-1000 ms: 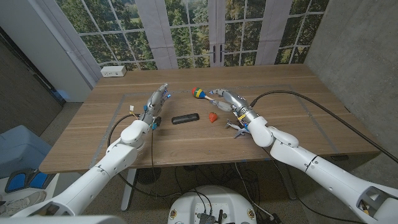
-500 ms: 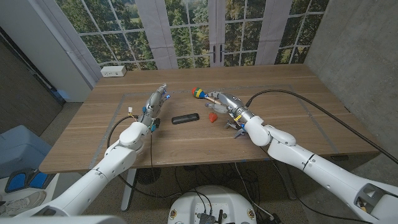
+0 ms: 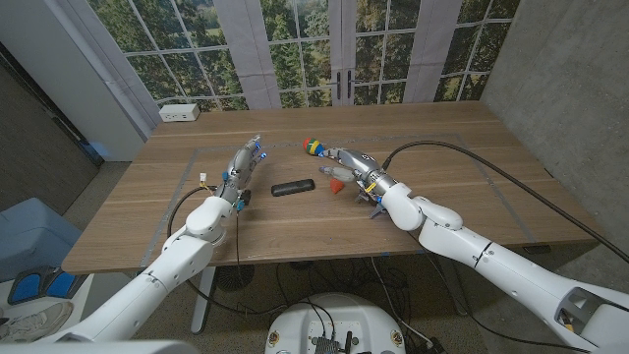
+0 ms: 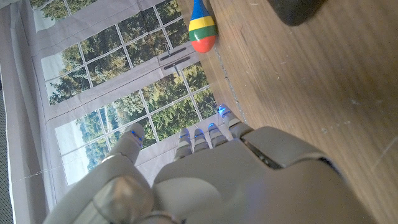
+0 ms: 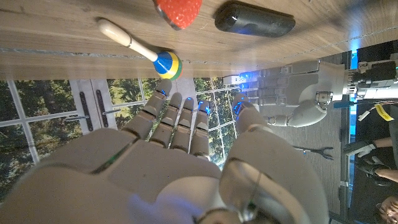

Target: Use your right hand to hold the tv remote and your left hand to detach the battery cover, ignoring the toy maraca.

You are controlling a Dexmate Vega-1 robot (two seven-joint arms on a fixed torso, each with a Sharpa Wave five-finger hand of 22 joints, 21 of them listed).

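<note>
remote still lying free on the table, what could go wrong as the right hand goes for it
The right hand hovers open beside the red toy and toy maraca, so it may knock either aside. The tv remote lies flat and unheld; a sideways touch could push it toward the left hand.

The head view looks down from above over both arms onto the brown wooden desk, facing tall paned windows. The left wrist view sits close behind the left robot hand, turned, low over the desk. The right wrist view looks along the right robot hand. All share the striped wooden toy maraca.
</note>
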